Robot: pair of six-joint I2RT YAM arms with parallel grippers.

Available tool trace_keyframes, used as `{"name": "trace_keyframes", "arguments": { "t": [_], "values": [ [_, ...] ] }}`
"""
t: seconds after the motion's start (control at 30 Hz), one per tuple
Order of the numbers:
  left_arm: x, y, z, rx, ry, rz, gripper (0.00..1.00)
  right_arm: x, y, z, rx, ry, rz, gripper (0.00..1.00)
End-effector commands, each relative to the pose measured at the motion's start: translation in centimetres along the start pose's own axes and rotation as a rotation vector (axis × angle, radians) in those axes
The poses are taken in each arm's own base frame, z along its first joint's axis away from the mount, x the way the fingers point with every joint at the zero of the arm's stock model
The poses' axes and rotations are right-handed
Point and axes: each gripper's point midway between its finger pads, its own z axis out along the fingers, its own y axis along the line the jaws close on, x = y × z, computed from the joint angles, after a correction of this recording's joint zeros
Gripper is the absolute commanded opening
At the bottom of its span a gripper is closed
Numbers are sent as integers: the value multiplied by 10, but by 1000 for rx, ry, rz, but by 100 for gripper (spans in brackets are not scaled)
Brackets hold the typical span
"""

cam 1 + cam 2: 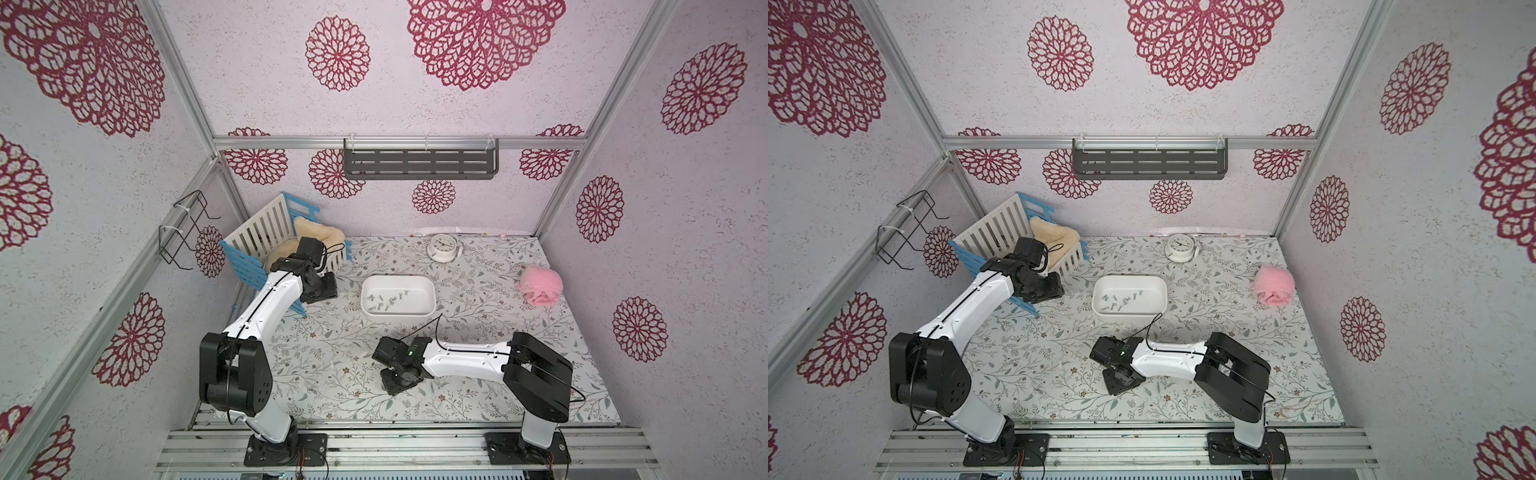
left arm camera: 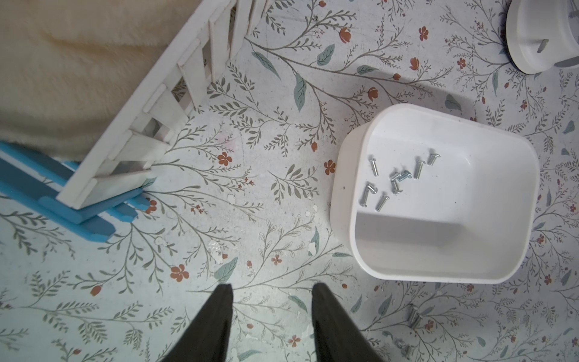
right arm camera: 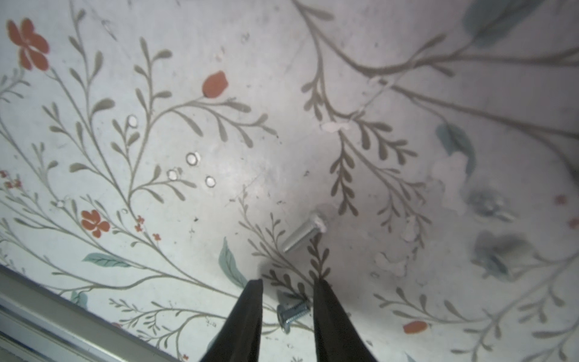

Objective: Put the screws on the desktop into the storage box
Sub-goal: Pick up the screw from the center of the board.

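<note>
The right gripper (image 3: 287, 282) is released over the bench (image 3: 194, 257), a screw (image 3: 293, 313) lying between its fingers (image 3: 247, 313), a second screw (image 3: 302, 235) just beyond. The left gripper (image 2: 272, 286) is released, empty, near the box (image 2: 343, 194) of screws (image 2: 398, 180).

A blue and white crate (image 1: 266, 232) with a soft cream fleece (image 1: 318, 235) inside sits in the back left corner, a small white clock (image 1: 444, 247) lies at the back, a fluffy pink ball (image 1: 539, 286) sits far right, and a grey shelf (image 1: 419, 164) hangs up high.
</note>
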Motion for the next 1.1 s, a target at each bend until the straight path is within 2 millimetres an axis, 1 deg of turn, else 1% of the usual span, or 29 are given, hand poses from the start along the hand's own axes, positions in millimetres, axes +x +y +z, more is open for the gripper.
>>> {"name": "trace_keyframes", "arguments": {
  "t": [0.0, 0.33, 0.5, 0.73, 0.9, 1.07],
  "values": [
    [0, 3, 8, 2, 6, -11, 47, 23, -17, 3, 68, 63, 20, 32],
    [0, 3, 8, 2, 6, -10, 47, 29, -11, 9, 53, 84, 7, 31],
    [-1, 3, 7, 2, 5, -10, 47, 30, -9, 11, 46, 90, 0, 25],
    [0, 3, 8, 2, 6, -11, 47, 32, -10, 10, 47, 93, 0, 22],
    [0, 3, 8, 2, 6, -9, 47, 26, -8, 5, 47, 74, -1, 22],
    [0, 3, 8, 2, 5, -11, 47, 15, -4, -7, 44, 36, 0, 22]
  ]
}}
